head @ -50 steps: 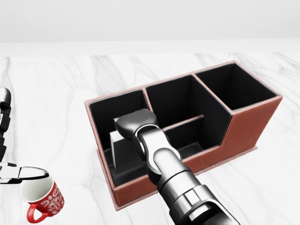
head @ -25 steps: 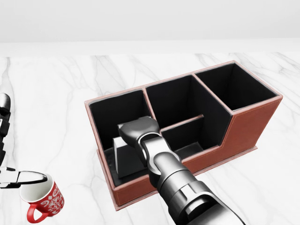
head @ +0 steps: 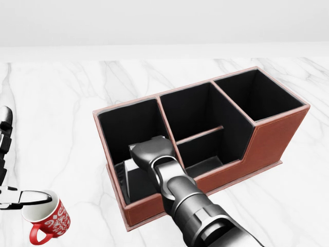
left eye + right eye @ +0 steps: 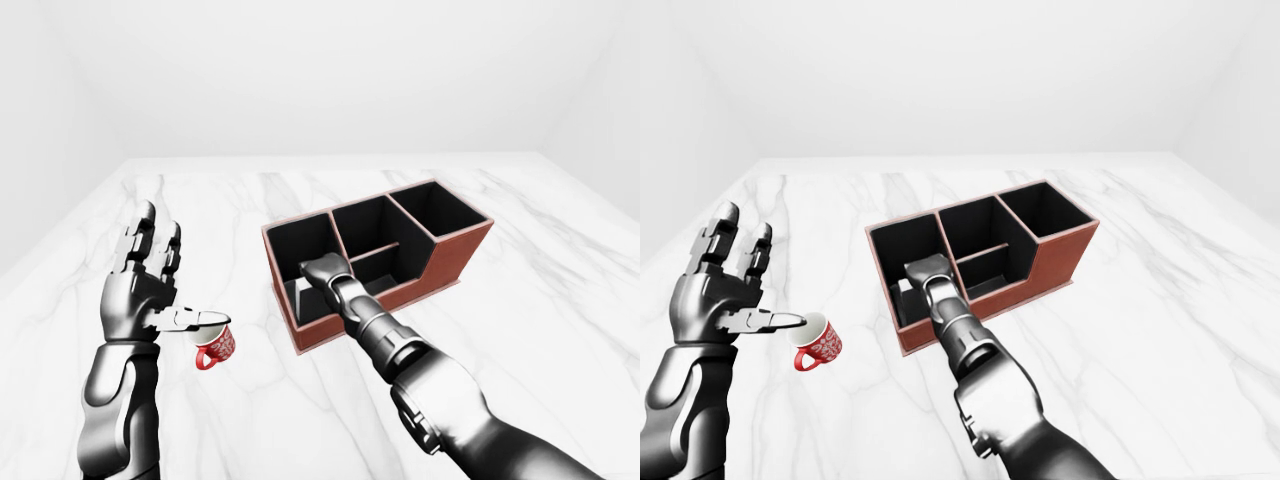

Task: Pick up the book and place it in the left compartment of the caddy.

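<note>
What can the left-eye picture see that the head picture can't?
Only the left-eye view shows the whole left hand, fingers spread open. Only the head view shows up close the book low in the caddy's left compartment. Both show the red mug, the caddy and the right hand reaching into it.

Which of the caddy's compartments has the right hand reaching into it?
The left compartment, at the head view's left end of the caddy. The right hand and book are inside; the others are empty.

Right hand point(image 4: 325, 271) inside caddy point(image 4: 452, 252)
</note>
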Controlling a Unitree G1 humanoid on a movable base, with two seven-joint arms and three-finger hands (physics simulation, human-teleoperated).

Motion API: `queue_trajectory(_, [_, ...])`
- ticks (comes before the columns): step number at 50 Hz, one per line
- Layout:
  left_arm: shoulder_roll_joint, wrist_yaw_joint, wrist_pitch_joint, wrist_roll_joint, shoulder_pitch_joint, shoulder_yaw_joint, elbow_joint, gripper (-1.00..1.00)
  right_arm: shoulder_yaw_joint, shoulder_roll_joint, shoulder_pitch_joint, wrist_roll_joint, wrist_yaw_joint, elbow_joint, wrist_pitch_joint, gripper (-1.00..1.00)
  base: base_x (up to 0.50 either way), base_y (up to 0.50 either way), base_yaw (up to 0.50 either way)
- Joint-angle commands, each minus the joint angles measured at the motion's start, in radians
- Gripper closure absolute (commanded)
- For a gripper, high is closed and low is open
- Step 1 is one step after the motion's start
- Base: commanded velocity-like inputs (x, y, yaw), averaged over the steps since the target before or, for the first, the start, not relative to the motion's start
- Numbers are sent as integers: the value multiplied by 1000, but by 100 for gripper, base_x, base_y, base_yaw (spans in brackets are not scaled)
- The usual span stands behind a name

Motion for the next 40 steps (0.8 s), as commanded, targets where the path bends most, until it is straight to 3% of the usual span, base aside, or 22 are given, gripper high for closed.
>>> queue_trajectory(1, [-2, -2, 0, 1, 3, 1, 2, -100, -11, 7, 19, -17, -40, 14, 0, 100, 0, 0, 0])
queue_trajectory(7, [-2, -2, 0, 1, 4, 0, 0, -100, -13, 11, 21, -16, -37, 11, 0, 97, 0, 0, 0])
queue_trajectory(8, [-2, -2, 0, 2, 3, 0, 0, -100, -14, 12, 22, -15, -35, 10, 0, 82, 0, 0, 0])
queue_trajectory(9, [-2, -2, 0, 2, 3, -1, 0, -100, -14, 12, 22, -15, -35, 10, 0, 82, 0, 0, 0])
queue_trajectory(10, [-3, -2, 0, 1, 4, 0, -1, -100, -13, 12, 22, -15, -32, 9, 0, 18, 0, 0, 0])
queue_trajectory(11, [-3, -2, 0, 0, 5, 0, -3, -100, -13, 12, 22, -15, -30, 7, 0, -4, 0, 0, 0])
queue_trajectory(12, [-3, -2, 0, -1, 5, 0, -4, -100, -12, 12, 22, -16, -28, 7, 0, -42, 0, 0, 0])
queue_trajectory(14, [-3, -2, 0, 0, 6, 1, -5, -100, -12, 12, 23, -15, -26, 6, 0, -100, 0, 0, 0])
queue_trajectory(33, [-4, 0, 0, -2, 5, 0, -17, -100, -6, 8, 35, -24, 7, -16, 0, -100, 0, 0, 0])
queue_trajectory(40, [-3, 1, 0, -3, 3, 1, -21, -100, 24, 1, 99, -65, 103, -143, 0, -100, 0, 0, 0])
